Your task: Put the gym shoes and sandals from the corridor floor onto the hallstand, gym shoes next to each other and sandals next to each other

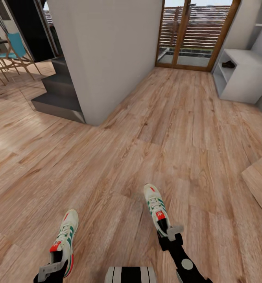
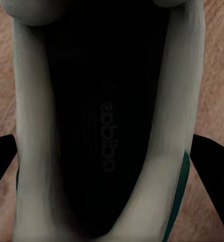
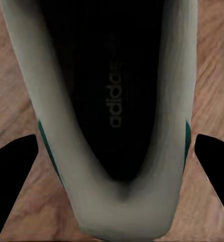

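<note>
Floor [image 1: 154, 129] of wood planks runs through the head view toward a glazed door [image 1: 194, 33], with a white wall block [image 1: 107, 55] and dark steps [image 1: 58, 94] at left. At far right stands the pale rack [image 1: 245, 76]; one dark sandal [image 1: 228, 64] lies inside its open compartment, too small to make out further. One loose plank piece [image 1: 261, 184] lies at the right edge.

Two shoes are counted in the head view. The left shoe [image 1: 65, 239] sits heel-first in the left gripper [image 1: 50, 271]; the right shoe [image 1: 157, 210] sits heel-first in the right gripper [image 1: 171, 236]. Both toes point away from the robot.

The wrist views add what the head view cannot: each looks straight down into a shoe's dark insole. In the left wrist view the left shoe [image 2: 26, 131] lies between two black fingers [image 2: 213, 171], which stand close against its sides. In the right wrist view the right shoe [image 3: 127, 206] lies between black fingers [image 3: 13, 171] set slightly off its heel. Whether either pair truly clamps the shoe cannot be told.
</note>
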You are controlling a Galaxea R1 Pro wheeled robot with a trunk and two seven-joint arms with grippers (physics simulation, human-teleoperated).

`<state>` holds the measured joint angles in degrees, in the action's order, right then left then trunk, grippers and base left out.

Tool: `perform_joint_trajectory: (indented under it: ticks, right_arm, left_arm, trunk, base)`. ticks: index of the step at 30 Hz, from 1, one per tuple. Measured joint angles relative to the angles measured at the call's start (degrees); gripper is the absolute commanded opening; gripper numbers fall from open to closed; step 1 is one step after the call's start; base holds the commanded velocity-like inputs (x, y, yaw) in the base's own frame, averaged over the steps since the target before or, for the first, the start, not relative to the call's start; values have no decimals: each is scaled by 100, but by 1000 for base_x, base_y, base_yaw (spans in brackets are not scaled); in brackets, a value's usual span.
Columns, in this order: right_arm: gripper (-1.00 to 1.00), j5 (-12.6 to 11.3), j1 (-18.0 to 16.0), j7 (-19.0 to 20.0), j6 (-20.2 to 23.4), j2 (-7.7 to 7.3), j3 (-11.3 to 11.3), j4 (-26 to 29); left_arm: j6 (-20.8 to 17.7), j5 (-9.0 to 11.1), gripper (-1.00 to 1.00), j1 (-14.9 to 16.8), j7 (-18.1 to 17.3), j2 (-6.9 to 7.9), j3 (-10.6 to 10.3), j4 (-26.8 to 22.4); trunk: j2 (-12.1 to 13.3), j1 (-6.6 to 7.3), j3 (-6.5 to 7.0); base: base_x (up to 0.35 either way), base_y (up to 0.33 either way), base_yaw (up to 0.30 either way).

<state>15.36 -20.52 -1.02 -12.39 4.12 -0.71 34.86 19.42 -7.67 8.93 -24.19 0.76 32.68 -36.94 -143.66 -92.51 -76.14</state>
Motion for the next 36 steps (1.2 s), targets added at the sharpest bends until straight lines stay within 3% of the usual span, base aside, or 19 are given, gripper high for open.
perform_joint_trajectory:
  ticks: [2,4,6,10,14,18,20,24,32,36]
  right_arm:
    - [-100,-23,166,5,-254,-25,286,0]
    - [-100,-16,282,12,-423,-34,412,-2]
    - [-100,-6,375,20,-529,-36,461,-6]
    - [-100,26,905,20,-1171,-40,533,-13]
    - [-100,16,1143,10,-1502,-41,550,-140]
    - [-100,-4,1183,4,-1559,-34,556,-326]
    - [-100,-4,1185,-3,-1562,-33,556,-342]
    - [-100,-7,1185,3,-1559,-33,556,-348]
    - [-100,-12,1185,-5,-1554,-28,563,-344]
    - [-100,-13,1185,-2,-1554,-14,564,-331]
  left_arm:
    - [26,-8,-100,-53,0,0,20,9]
    - [36,-13,-100,-71,0,-2,23,13]
    - [40,-16,-100,-78,0,-8,22,14]
    - [47,-42,-100,-98,58,-58,-16,44]
    - [184,-46,-100,-119,106,-75,-35,190]
    - [332,-75,-100,-125,107,-67,-53,221]
    - [635,-401,-100,-132,107,-73,-54,227]
    - [782,-575,-100,-134,114,-79,-50,235]
    - [799,-625,-100,-135,114,-75,-42,237]
    - [797,-627,-100,-135,113,-71,-41,237]
  trunk:
    - [3,5,62]
    - [5,10,124]
    - [8,15,186]
    - [14,26,309]
    - [19,36,434]
    - [24,46,558]
    - [27,52,620]
    - [32,62,744]
    - [43,82,987]
    - [202,169,1066]
  base:
    - [0,0,-97]
    - [0,0,-97]
    - [0,0,-96]
    - [0,0,-87]
    - [0,0,-82]
    - [0,0,-80]
    - [0,0,-56]
    - [0,0,-19]
    - [0,0,-2]
    - [0,0,0]
